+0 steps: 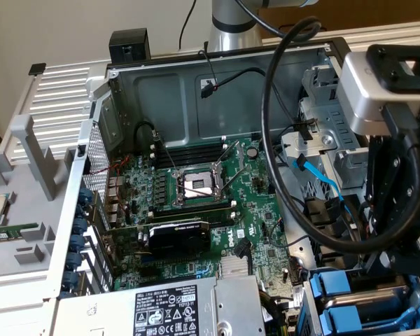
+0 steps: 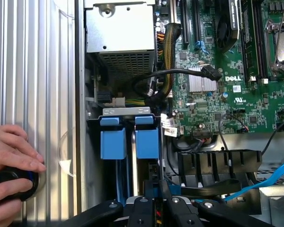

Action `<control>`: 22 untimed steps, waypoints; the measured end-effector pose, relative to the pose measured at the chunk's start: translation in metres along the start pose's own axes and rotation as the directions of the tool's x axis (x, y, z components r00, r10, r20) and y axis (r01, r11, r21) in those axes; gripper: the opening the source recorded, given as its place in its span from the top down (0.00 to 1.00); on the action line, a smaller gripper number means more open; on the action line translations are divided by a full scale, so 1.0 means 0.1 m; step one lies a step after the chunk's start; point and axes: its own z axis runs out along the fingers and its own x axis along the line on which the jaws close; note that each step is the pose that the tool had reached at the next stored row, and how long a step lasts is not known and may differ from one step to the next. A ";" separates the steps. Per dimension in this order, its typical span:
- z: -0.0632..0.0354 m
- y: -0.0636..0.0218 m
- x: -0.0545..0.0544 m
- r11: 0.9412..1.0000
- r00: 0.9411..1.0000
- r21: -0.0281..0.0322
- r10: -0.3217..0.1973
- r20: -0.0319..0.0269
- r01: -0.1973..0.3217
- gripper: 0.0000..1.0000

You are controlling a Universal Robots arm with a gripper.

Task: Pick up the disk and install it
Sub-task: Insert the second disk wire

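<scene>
Since the disk (image 2: 146, 142) stands on edge in the drive bay (image 2: 125, 111), little of it is on offer: the bright blue frame end farthest from the hand (image 2: 155, 191) and a thin grey flank running back toward the fingertips. As far as the wrist view shows, the hand's fingers are drawn close together on the disk's near edge, so I judge it clenched on the disk, not released.

A metal drive in a plastic frame should feel stiff and fairly heavy for its bulk, with smooth flanks that could slip. It is also sensitive to knocks, so the narrow frame edges are the sounder place to grip, not the labelled face.

Just beside it, on one side of the hand, a second blue tray (image 2: 110, 138) sits in the same bay. Beyond the hand lie the silver power-supply box (image 2: 119, 28) and the green motherboard (image 2: 213, 61). Well off to the side, a person's fingers (image 2: 19, 161) rest on a black knob (image 2: 9, 182) on the ribbed table (image 2: 33, 71).
</scene>
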 end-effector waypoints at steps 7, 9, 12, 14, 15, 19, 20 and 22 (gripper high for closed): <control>0.003 0.000 -0.01 1.000 1.000 0.000 0.000 -0.001 0.000 0.84; 0.004 0.000 -0.01 1.000 1.000 0.000 0.001 -0.001 -0.001 0.84; 0.006 0.000 -0.02 1.000 1.000 0.000 0.001 -0.003 -0.001 0.84; 0.009 0.000 -0.02 1.000 1.000 0.000 0.001 -0.004 -0.001 0.84; 0.010 0.000 -0.02 1.000 1.000 0.000 0.001 -0.005 -0.001 0.84; 0.019 0.000 -0.02 1.000 1.000 0.000 0.002 -0.008 -0.002 0.84; 0.022 -0.001 -0.02 1.000 1.000 0.000 0.002 -0.008 -0.002 0.84; 0.025 -0.001 -0.02 1.000 1.000 0.001 0.003 -0.009 -0.003 0.84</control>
